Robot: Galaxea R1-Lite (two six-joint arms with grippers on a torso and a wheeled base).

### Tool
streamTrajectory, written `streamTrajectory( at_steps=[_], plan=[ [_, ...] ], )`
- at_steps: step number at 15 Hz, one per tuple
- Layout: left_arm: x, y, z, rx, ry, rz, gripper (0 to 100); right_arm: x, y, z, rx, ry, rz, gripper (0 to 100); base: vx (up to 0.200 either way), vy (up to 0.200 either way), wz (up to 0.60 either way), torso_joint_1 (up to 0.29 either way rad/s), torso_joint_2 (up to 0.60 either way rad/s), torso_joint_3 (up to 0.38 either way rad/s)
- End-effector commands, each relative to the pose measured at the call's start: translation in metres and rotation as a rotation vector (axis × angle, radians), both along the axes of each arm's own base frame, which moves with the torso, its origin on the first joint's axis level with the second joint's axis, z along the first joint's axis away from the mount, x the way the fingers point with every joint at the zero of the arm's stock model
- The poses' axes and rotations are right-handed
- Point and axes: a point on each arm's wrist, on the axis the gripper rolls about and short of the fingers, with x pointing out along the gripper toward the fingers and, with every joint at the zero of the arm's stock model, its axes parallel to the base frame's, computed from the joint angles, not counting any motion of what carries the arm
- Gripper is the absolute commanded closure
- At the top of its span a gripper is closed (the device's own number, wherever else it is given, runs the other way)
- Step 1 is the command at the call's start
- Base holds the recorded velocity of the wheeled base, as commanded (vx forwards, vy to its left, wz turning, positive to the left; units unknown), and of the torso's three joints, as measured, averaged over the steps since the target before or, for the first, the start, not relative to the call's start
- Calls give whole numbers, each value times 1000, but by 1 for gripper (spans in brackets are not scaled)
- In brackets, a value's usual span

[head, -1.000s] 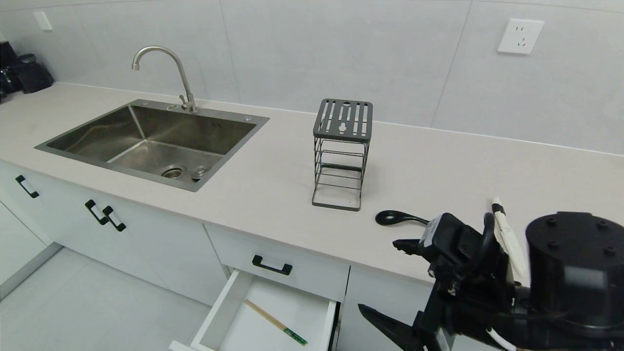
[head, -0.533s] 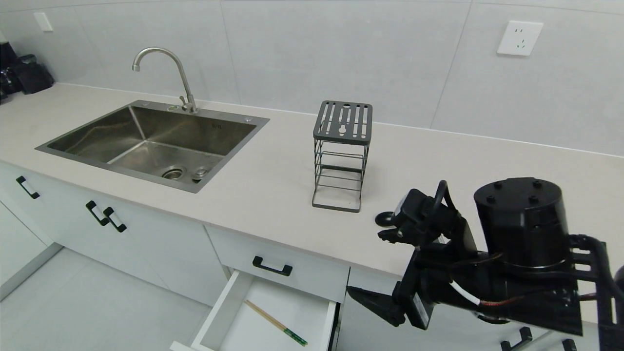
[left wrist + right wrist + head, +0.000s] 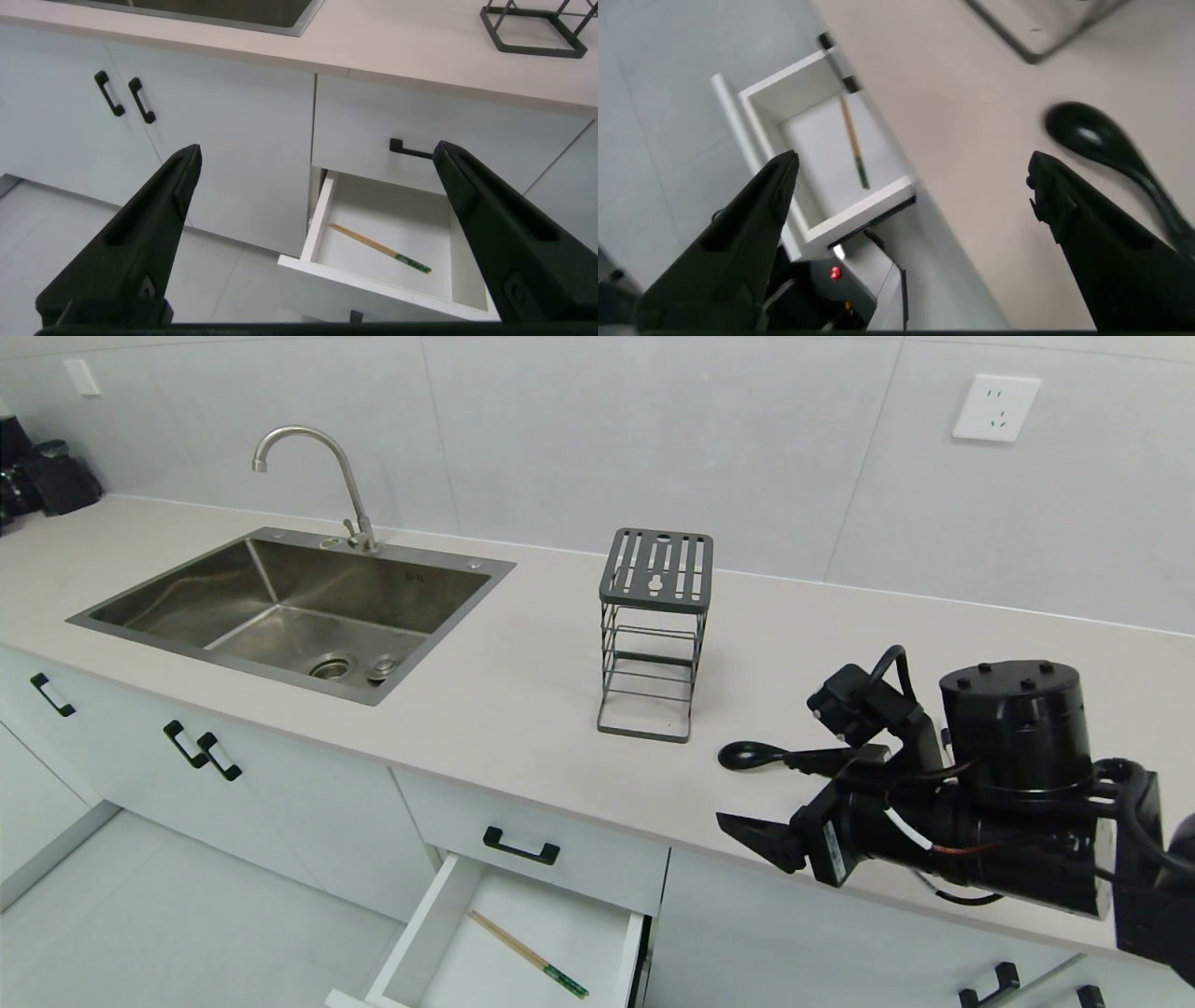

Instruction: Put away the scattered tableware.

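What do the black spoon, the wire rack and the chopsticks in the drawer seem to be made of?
Black spoon: probably glossy plastic or lacquer, from its sheen.
Wire rack: dark matte metal, thin rods.
Chopsticks: likely bamboo or wood, tan with a green end.

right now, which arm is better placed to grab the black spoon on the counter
Right: the right gripper, open, is beside the black spoon; the left gripper faces the open drawer below.
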Motion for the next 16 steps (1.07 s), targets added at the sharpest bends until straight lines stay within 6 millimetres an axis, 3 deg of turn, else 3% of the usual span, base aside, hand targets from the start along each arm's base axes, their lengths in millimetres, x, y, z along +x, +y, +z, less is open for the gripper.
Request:
streamTrajectory(
  at_steps=[1, 6, 7, 16],
  plan=[
    [0, 0, 0, 0, 1, 0, 0, 11, -25, -7, 6, -3, -97, 0, 0, 0, 0, 0, 0, 0],
    [0, 0, 0, 0, 1, 0, 0, 31, -49, -14, -26, -20, -135, 0, 0, 0, 0, 0, 0, 0],
    [0, 0, 0, 0, 1, 0, 0, 39, -55, -23, -26, -18, -111, 0, 0, 0, 0, 0, 0, 0],
    [0, 0, 0, 0, 1, 0, 0, 79, -56, -60, -41, -11, -76, 0, 0, 0, 0, 0, 0, 0]
  ],
)
